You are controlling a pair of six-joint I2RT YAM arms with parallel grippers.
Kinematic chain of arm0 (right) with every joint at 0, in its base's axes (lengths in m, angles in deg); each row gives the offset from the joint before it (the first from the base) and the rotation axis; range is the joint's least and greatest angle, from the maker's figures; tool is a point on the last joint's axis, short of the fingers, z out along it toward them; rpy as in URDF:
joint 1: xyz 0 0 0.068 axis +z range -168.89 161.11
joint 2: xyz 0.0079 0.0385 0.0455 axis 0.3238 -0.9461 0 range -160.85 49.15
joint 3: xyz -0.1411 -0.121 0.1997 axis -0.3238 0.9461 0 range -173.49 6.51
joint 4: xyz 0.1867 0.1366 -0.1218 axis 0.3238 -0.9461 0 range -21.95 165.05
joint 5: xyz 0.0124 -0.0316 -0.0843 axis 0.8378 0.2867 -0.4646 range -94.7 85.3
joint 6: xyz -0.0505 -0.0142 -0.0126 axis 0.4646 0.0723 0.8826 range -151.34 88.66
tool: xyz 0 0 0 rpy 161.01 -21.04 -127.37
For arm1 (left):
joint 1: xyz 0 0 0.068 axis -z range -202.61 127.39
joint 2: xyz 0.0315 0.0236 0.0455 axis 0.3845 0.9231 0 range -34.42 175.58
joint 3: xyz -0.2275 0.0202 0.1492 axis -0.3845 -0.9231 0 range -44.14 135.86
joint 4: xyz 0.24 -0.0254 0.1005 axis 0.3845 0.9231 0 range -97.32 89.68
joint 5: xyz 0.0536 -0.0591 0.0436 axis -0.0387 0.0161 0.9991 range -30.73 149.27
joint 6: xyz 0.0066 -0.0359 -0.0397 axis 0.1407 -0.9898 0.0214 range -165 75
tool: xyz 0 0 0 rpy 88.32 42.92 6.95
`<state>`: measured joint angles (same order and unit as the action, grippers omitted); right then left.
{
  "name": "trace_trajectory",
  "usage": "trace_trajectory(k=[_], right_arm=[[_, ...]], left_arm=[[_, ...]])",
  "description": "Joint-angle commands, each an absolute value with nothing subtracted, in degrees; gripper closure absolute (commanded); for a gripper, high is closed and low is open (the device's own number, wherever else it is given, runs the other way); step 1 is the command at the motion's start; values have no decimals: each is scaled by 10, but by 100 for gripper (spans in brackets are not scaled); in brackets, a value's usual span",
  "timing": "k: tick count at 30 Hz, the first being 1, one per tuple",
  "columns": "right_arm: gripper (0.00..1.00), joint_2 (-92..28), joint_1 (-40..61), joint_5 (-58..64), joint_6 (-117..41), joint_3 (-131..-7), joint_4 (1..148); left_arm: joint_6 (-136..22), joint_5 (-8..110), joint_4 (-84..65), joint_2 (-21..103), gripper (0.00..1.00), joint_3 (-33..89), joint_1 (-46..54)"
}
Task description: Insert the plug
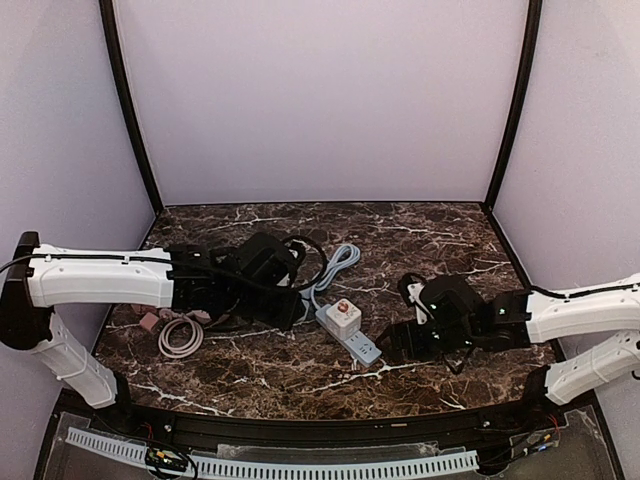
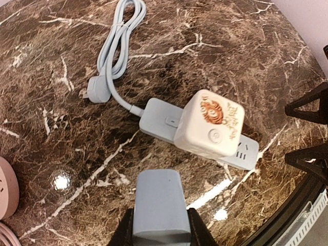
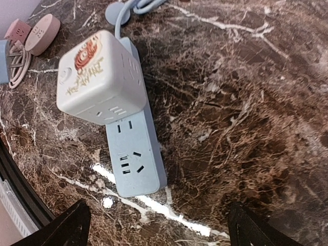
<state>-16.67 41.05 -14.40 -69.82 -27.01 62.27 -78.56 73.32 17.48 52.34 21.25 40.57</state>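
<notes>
The left arm's fingers (image 2: 197, 233) were closed on a blue-grey block-shaped plug (image 2: 158, 205), which hung above the dark marbled stone surface (image 3: 246, 102), just short of the pale blue plastic power strip (image 3: 136, 164). From those fingers the strip lay straight ahead and a little to the right, and its long axis ran crosswise to their reach, from the cord end on the left to the free end on the right. A white cube adapter with an orange print (image 3: 97, 77) sat plugged into the strip's middle and covered that socket. Two sockets beyond it, toward the free end, stood bare with nothing in them. The likely target was therefore past the cube, on the side away from the pale blue coiled cord (image 2: 120, 41). The right arm's fingers (image 3: 69, 228) were spread wide and held nothing, hovering just off the strip's free end. That arm was the nearer one to the bare sockets, well placed to steady the strip. A pink round socket block (image 3: 43, 25) lay well beyond the strip's cord end.
</notes>
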Motion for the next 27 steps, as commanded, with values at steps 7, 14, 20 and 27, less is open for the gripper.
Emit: trace_trajectory(k=[7,14,20,27], right_arm=[[10,-276,393,-9,-671,-272,763],[10,-333,390,28,-669,-288,806],[14,-363,390,55,-673,-300,833],[20,-405,424,115,-690,-341,876]], left_arm=[[-815,744,179,517,99,165,378],[-812,745,181,498,99,154,374],[-814,735,189,491,99,150,373],[-817,721,204,477,99,142,373]])
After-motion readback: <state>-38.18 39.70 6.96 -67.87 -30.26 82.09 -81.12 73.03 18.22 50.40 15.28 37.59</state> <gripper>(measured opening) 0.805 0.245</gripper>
